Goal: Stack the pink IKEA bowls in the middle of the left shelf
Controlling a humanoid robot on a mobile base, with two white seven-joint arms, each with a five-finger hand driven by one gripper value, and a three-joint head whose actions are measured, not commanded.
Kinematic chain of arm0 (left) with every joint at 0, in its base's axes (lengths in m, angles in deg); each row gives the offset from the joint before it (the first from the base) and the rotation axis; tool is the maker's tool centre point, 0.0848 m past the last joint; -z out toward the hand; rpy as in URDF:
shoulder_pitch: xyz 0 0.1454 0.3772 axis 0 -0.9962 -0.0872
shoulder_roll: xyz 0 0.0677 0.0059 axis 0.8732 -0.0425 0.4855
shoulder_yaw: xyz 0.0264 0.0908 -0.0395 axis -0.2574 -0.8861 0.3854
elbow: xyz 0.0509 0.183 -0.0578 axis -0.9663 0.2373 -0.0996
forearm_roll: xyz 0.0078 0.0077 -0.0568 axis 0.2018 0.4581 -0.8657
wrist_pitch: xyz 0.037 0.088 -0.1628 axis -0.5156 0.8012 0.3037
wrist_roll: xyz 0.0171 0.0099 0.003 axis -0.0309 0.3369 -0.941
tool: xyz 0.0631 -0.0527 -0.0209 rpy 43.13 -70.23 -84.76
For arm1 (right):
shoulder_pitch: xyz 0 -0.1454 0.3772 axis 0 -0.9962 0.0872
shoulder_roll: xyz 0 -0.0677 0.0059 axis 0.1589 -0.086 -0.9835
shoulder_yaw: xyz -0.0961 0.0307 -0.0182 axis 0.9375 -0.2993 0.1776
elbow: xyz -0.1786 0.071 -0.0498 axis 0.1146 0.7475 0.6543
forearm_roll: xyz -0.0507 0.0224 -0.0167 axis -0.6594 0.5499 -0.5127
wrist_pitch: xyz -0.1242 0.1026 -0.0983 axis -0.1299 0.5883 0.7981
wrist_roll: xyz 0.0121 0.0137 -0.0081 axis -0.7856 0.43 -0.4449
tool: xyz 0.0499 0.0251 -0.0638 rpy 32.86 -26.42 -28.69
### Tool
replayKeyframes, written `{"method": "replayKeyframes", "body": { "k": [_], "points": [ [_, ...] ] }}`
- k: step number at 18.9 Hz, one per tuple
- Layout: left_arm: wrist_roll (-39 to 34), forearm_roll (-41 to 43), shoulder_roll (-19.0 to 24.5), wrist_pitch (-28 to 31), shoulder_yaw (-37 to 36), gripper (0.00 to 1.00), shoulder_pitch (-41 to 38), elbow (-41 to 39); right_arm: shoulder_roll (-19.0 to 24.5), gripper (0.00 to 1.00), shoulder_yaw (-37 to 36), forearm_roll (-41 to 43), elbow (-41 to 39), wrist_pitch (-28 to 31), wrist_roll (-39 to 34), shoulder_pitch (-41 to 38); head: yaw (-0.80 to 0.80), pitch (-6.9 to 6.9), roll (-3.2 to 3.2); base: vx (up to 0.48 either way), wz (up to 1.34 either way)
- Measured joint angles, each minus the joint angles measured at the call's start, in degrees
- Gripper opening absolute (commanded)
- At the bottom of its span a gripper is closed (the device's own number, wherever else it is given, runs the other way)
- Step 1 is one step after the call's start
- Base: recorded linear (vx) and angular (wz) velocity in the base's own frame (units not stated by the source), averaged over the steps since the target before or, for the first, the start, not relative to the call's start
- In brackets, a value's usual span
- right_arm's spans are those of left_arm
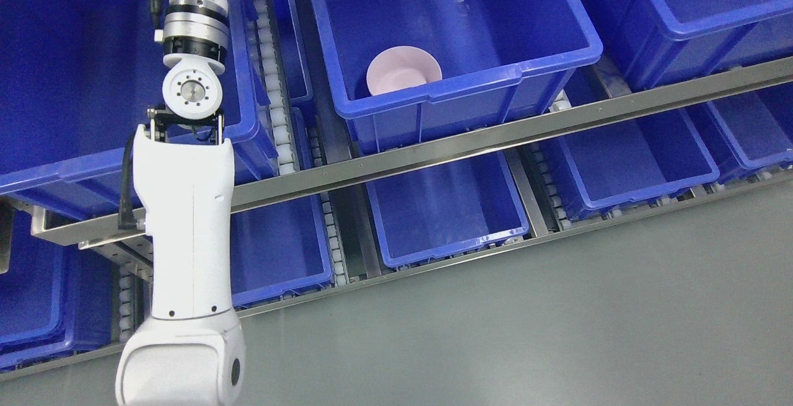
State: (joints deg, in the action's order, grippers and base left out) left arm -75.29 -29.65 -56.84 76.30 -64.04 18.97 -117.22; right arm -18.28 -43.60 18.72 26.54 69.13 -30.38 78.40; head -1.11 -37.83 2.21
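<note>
Head view shows my left arm [189, 220] rising from the bottom edge, left of the middle, straight up past the steel rail [471, 139] and on across the front of the big blue bin [80, 71] that sits left of the bowl's bin. The white forearm shell ends at a round silver joint, then a banded wrist segment, and the arm leaves the picture at the top edge. My hand is beyond that edge, so I cannot tell whether my fingers are spread, pressed together or pinching anything. The pink bowl [403, 71] lies in the middle blue bin [471, 90] on the upper level, in that bin's near left corner, close behind the front wall and beside the left wall. It is tilted, its opening turned up and toward me, and its lower edge is hidden by the bin's front rim. I see only one bowl there. My arm is well apart from the bowl, to its left, with the roller track [272, 83] between us. Right of the bowl's bin stands another blue bin [694, 9], cut by the top right corner. Below the bowl's bin, under the rail, a lower row of blue bins [446, 207] runs along the shelf edge, and the grey floor [557, 319] fills the space nearest me.
</note>
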Motion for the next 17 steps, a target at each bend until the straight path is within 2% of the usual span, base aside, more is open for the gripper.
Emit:
{"method": "replayKeyframes", "body": {
  "k": [5,17],
  "points": [
    [-4.04,-6.45,-0.51,5.13,-0.16,1.00,-4.04,-5.79,0.00,1.00,0.00,0.00,0.00,0.00,0.00,0.00,0.00,0.00,0.00,0.000,0.00],
    [-4.51,-9.67,-1.04,4.07,-0.34,1.00,-8.41,-12.37,0.00,1.00,0.00,0.00,0.00,0.00,0.00,0.01,0.00,0.00,0.00,-0.004,-0.03]
  ]
}}
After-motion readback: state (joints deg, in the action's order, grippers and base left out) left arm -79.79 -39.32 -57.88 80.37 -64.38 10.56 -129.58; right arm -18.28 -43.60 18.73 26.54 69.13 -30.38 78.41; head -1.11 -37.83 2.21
